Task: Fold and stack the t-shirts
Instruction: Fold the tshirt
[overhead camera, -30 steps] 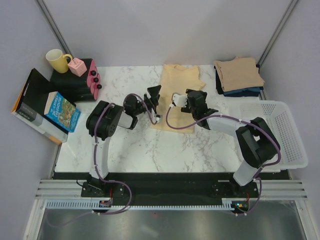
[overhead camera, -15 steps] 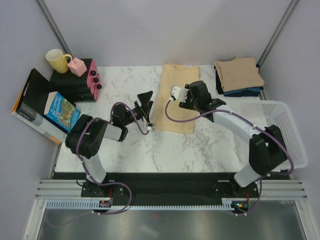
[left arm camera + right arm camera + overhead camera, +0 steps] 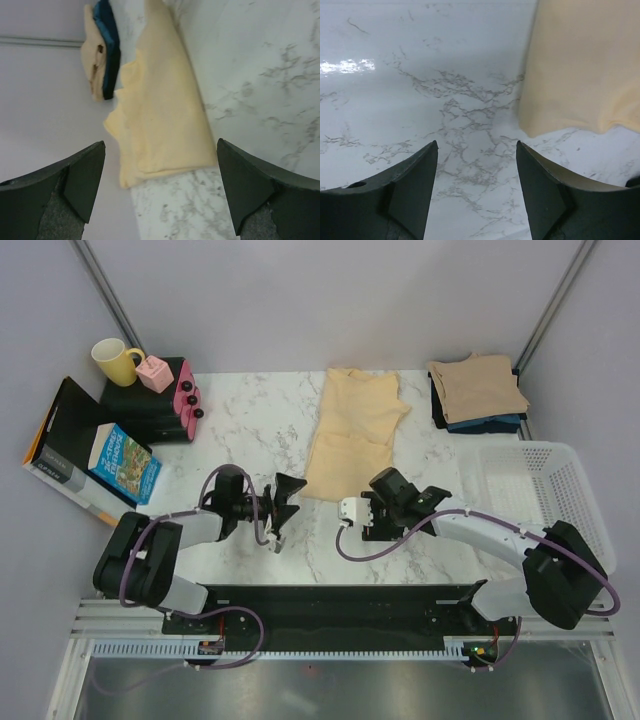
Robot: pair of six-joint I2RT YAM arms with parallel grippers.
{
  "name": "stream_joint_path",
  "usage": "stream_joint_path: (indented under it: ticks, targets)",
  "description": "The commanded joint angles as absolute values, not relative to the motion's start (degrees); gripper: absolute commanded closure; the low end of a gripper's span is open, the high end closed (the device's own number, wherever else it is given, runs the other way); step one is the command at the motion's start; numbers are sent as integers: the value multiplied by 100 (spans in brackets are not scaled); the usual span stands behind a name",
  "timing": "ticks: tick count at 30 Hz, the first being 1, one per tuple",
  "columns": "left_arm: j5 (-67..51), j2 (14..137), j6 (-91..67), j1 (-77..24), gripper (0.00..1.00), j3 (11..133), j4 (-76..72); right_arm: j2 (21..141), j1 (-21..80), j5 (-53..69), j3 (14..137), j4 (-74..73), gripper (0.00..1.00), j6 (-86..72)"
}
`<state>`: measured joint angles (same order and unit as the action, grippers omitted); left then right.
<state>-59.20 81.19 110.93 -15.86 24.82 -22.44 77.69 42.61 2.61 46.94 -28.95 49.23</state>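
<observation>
A pale yellow-cream t-shirt (image 3: 352, 435) lies folded into a long strip on the marble table (image 3: 240, 430), near the middle back. A tan-beige shirt (image 3: 478, 386) lies folded on top of dark navy/teal ones (image 3: 486, 424) at the back right. My left gripper (image 3: 287, 507) is open and empty, just left of the yellow shirt's near edge. The left wrist view shows that shirt (image 3: 160, 110) ahead of the gripper (image 3: 160, 192) and the stack (image 3: 102, 47) beyond. My right gripper (image 3: 388, 502) is open and empty near the shirt's near right corner. The right wrist view shows it (image 3: 476, 192) over bare marble, with the shirt (image 3: 585, 60) at the upper right.
A white mesh basket (image 3: 590, 502) stands at the table's right edge. At the back left are a yellow mug (image 3: 114, 360), a pink block (image 3: 154, 373) and a pink rack (image 3: 186, 398) on a black box. Books (image 3: 125, 462) lean off the left edge.
Both grippers have drawn back from the yellow shirt toward the near edge and now hang open beside its near end. The shirt lies let go in a long strip.
</observation>
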Motion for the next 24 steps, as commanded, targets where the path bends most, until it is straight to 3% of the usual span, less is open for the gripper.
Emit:
stream_joint_path:
  ticks: [1, 9, 24]
  targets:
    - [-6249, 8726, 12902, -1573, 1, 2864, -1521, 7585, 4280, 176, 4342, -2313, 28, 4571]
    - [-6363, 9596, 13297, -1573, 1, 3708, -1126, 7488, 4271, -869, 3613, -783, 26, 4044]
    - [-6337, 10344, 13886, -1591, 1, 4666, -71, 8024, 4280, -774, 3278, 255, 31, 4253]
